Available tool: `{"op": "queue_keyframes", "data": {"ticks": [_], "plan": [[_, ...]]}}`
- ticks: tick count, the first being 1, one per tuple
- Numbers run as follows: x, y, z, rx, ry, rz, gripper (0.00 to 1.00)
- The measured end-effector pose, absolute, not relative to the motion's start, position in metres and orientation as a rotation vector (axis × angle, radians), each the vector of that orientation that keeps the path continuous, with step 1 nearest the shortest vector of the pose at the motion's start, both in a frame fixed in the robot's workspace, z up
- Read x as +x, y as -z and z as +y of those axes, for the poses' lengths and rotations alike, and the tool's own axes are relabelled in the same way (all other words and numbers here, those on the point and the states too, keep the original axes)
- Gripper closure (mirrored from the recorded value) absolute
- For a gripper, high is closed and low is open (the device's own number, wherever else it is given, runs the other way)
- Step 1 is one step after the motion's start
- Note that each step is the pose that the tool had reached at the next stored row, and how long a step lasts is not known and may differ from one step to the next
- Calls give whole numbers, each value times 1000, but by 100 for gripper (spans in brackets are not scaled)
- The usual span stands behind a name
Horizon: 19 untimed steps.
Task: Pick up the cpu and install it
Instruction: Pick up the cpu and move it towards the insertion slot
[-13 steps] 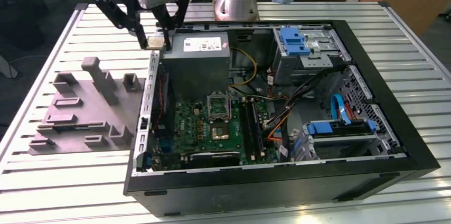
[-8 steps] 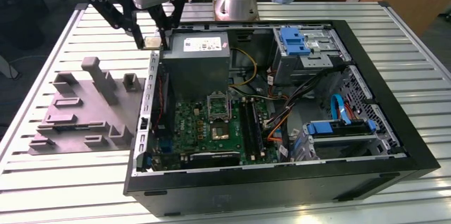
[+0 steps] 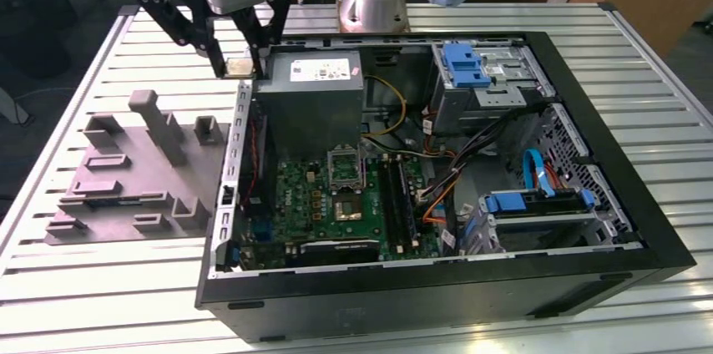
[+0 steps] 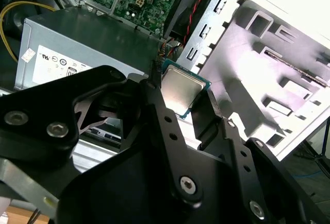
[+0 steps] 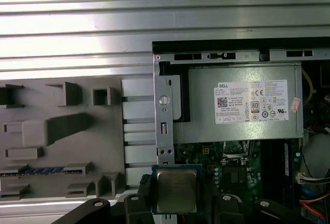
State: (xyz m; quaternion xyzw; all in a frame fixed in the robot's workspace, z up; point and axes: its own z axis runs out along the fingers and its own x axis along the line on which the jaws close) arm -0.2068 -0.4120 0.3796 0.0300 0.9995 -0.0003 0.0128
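Observation:
My gripper (image 3: 237, 68) hangs above the table just outside the open computer case (image 3: 624, 229), at its far corner on the exterior view's left. It is shut on the cpu (image 3: 237, 67), a small square chip with a pale silver top held by its edges between the black fingers. Both wrist views show the cpu (image 4: 180, 91) (image 5: 176, 190) gripped level. The socket (image 3: 347, 204) sits on the green motherboard (image 3: 300, 204) inside the case, nearer the camera than the gripper and well below it.
A grey power supply (image 3: 312, 103) stands in the case right beside the gripper. A grey parts fixture (image 3: 134, 170) with slots lies on the slatted table on the exterior view's left. Memory sticks, cables and blue drive brackets crowd the case interior.

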Motion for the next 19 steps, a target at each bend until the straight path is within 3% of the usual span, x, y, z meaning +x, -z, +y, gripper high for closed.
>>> {"op": "queue_keyframes", "data": {"ticks": [19], "plan": [[-202,-380,-412,94,1,3115,53]]}}
